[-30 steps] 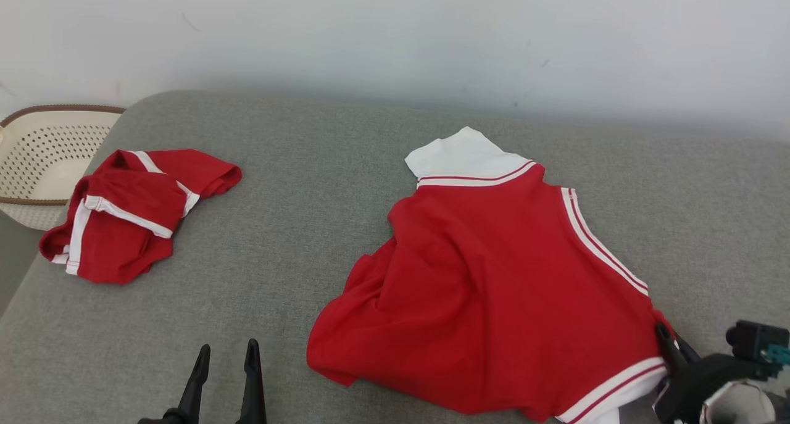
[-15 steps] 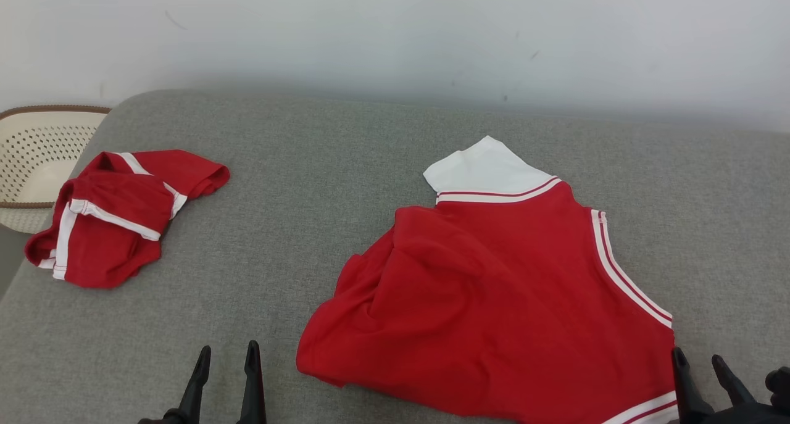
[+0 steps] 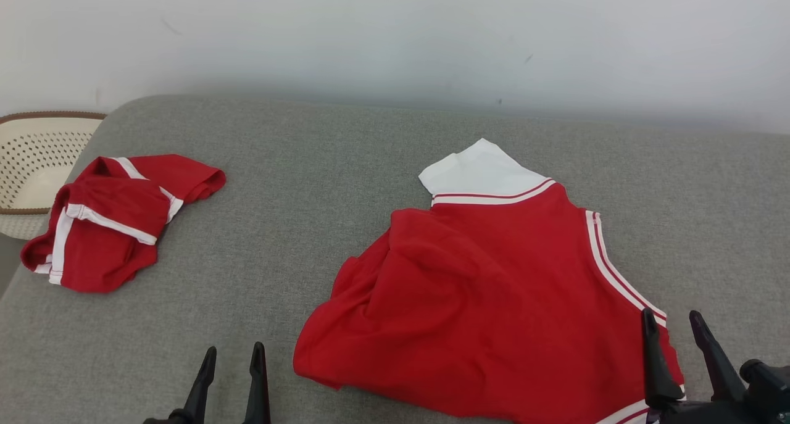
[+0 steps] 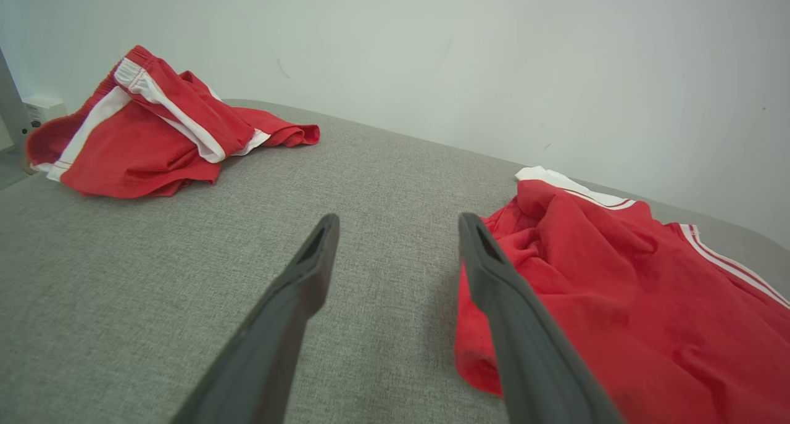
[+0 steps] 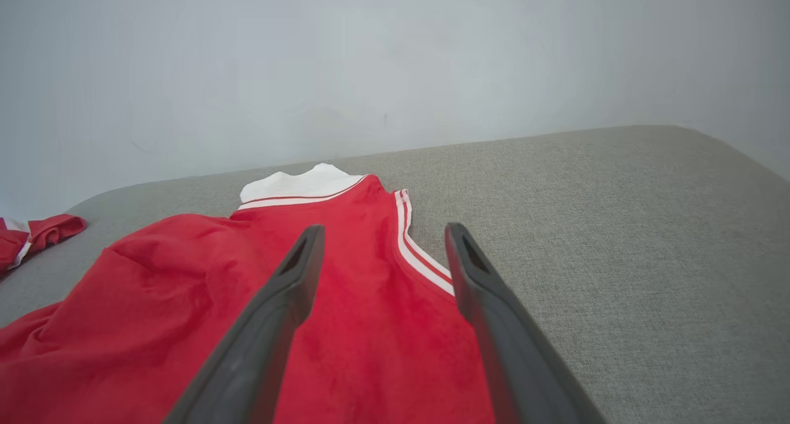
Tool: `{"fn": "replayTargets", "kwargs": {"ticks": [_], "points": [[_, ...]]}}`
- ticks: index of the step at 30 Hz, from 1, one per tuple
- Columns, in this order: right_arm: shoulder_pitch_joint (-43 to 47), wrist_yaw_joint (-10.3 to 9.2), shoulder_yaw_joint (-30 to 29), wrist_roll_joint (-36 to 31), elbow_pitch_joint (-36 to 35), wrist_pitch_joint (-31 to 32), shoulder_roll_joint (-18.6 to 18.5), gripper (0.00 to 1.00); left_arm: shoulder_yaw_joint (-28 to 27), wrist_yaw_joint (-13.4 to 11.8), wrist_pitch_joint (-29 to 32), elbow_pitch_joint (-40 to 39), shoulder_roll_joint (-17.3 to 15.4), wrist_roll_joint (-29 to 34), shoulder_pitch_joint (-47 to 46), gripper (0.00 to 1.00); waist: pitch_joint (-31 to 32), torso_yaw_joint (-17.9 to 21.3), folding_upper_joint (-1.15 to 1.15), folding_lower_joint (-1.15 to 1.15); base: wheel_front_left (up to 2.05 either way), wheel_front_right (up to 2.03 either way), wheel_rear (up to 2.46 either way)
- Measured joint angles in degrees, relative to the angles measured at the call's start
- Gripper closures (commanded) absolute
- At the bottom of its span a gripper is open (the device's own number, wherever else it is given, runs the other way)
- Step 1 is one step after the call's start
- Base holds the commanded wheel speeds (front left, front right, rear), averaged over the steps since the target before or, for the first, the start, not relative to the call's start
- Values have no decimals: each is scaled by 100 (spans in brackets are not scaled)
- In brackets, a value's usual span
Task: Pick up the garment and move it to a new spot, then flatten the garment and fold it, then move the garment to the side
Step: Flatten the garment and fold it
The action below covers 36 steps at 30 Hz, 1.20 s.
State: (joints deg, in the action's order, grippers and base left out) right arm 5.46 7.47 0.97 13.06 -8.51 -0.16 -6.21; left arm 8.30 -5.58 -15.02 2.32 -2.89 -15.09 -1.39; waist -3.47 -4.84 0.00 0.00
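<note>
Now the right gripper [image 3: 671, 315] hangs low over the garment [image 3: 494, 300] — fingers [image 5: 290, 288] spread (left gripper [image 3: 234, 348] likewise), gripping nothing.

A red sleeveless jersey [image 3: 494, 300] with a white collar and white-striped trim lies mostly flat, collar end farthest from both grippers. Its striped armhole edge and near corner sit beneath the right gripper [image 3: 671, 315]. Its rumpled, folded-over side lies just right of the left gripper [image 3: 234, 348].
</note>
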Motion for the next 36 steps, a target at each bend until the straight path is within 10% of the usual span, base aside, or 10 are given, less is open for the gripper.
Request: {"fn": "replayTargets", "kwargs": {"ticks": [27, 28, 29, 36], "points": [[91, 1, 725, -294, 405, -555, 165, 0, 355, 478, 0, 1592, -60, 346, -487, 0, -65, 628, 0, 0, 0, 0, 0], [85, 1, 745, -293, 419, -567, 165, 0, 358, 530, 1, 1704, -62, 296, -538, 35, -75, 660, 0, 0, 0, 0, 0], [75, 1, 748, -293, 428, -569, 166, 0, 360, 605, 16, 1815, -58, 224, -584, 100, -83, 692, 0, 0, 0, 0, 0], [9, 1, 762, -250, 567, -625, 191, 0, 423, 857, 21, 1784, -193, 153, -1098, 100, -91, 830, 0, 0, 0, 0, 0]]}}
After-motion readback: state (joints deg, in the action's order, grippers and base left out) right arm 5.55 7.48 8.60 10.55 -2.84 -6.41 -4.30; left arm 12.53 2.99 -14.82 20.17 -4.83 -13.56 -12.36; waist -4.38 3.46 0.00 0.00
